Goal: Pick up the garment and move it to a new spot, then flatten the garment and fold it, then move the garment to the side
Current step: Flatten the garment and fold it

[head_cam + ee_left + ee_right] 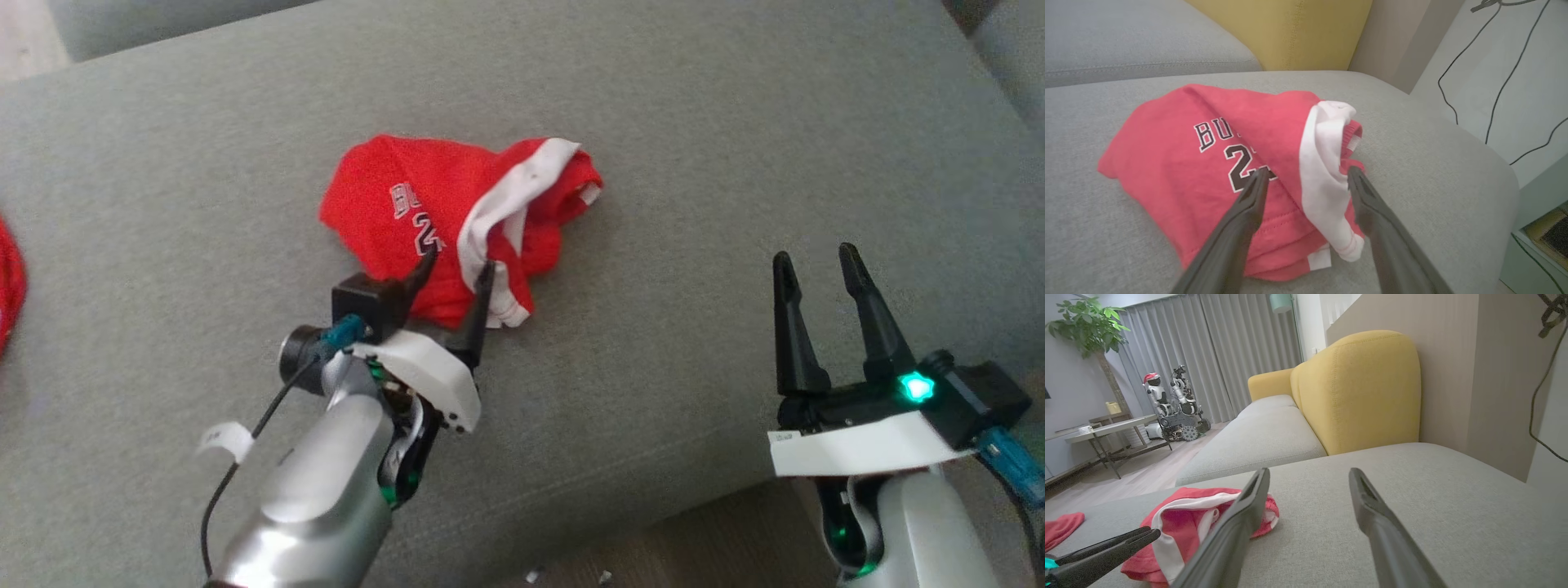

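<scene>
Left fingers (1245, 220) spread over red garment (384, 204), right fingers (869, 318) spread aside, grey sofa cushion (653, 122), yellow backrest (1363, 388), curtains (1229, 355)

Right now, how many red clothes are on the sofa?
2. The red jersey lies crumpled mid-cushion at the left gripper; another red cloth peeks in at the left edge, mostly cut off.

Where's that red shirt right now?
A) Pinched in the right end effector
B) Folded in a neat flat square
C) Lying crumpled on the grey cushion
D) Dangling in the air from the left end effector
C: the garment lies bunched on the grey cushion. The left end effector is spread open over its near part, and the right end effector is open off to the side, apart from it.
</scene>
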Robot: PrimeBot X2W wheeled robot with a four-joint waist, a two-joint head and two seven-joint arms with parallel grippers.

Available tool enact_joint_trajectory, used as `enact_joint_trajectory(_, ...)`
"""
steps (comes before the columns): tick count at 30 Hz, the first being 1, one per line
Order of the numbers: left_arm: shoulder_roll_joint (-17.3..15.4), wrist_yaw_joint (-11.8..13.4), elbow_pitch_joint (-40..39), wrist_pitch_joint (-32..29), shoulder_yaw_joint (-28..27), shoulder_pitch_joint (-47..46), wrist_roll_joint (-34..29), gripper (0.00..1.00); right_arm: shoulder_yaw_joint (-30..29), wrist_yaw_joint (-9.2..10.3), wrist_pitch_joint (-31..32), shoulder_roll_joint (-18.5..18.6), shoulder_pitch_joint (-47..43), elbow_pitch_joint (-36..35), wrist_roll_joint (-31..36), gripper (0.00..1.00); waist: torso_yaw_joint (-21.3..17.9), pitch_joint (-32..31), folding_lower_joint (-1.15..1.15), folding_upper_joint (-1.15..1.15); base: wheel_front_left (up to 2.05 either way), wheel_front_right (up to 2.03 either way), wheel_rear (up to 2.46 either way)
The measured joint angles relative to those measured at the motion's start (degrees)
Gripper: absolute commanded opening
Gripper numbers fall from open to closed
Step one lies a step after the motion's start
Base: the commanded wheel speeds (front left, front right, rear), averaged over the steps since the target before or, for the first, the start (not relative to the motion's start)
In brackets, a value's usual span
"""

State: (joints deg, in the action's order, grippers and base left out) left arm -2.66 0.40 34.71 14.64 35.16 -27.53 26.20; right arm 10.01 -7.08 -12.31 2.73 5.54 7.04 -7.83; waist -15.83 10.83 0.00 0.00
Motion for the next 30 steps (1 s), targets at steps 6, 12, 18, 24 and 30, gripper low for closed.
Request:
enact_joint_trajectory(6,-0.01,1.18,4.77,-0.01,1.23,-3.36,3.47,0.76,0.38,0.00,-0.46,0.00,0.01,0.02,-0.34,1.00,-2.25,1.17,0.00,0.00,0.00,0.00,0.00)
enact_joint_trajectory(12,0.10,0.12,5.22,-0.01,0.21,-4.63,5.41,0.00,-0.33,0.00,-0.81,-0.01,0.01,0.16,-0.51,1.00,-2.16,1.25,0.00,0.00,0.00,0.00,0.00)
enact_joint_trajectory(18,-0.73,1.53,-4.80,0.00,-9.81,-4.16,4.43,0.00,-0.91,0.00,-0.99,0.00,-0.01,1.34,-0.51,1.00,0.32,-0.74,0.00,0.00,0.00,0.00,0.00)
enact_joint_trajectory(24,-3.13,2.12,-13.13,0.02,-16.52,-3.39,2.80,0.00,-0.36,0.00,-1.02,0.00,-0.10,2.54,-0.52,1.00,3.32,-4.08,0.00,0.00,0.00,0.00,0.00)
enact_joint_trajectory(30,-2.24,5.31,-16.93,0.04,-17.52,-7.61,2.52,0.00,1.79,0.00,-1.03,0.00,-0.23,3.07,-1.72,1.00,3.35,-6.39,0.00,0.00,0.00,0.00,0.00)
